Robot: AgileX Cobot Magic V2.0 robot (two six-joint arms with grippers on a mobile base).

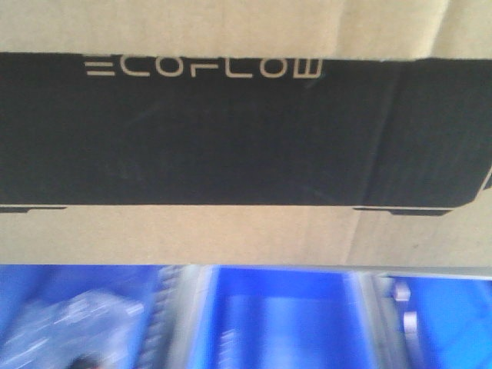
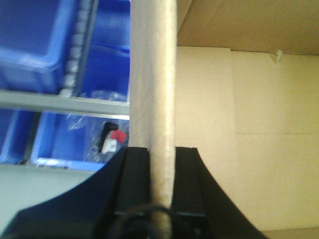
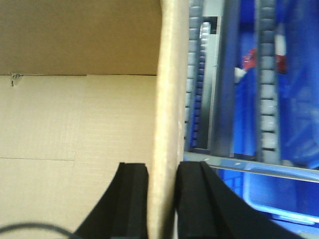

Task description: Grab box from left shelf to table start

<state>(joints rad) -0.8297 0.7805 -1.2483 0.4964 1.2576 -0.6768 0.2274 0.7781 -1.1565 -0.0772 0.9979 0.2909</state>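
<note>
Snugly astride box (image 2: 259,164) wall, left pincer (image 2: 162,152).

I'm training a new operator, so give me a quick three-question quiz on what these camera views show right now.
1. True or false: the left pincer is open and clear of the box.
2. What does the right pincer clamp? A) a bottle B) the box's wall C) nothing
3. Fill in: the lettering on the box reads ____.
Key: 1 false; 2 B; 3 ECOFLOW.
</note>
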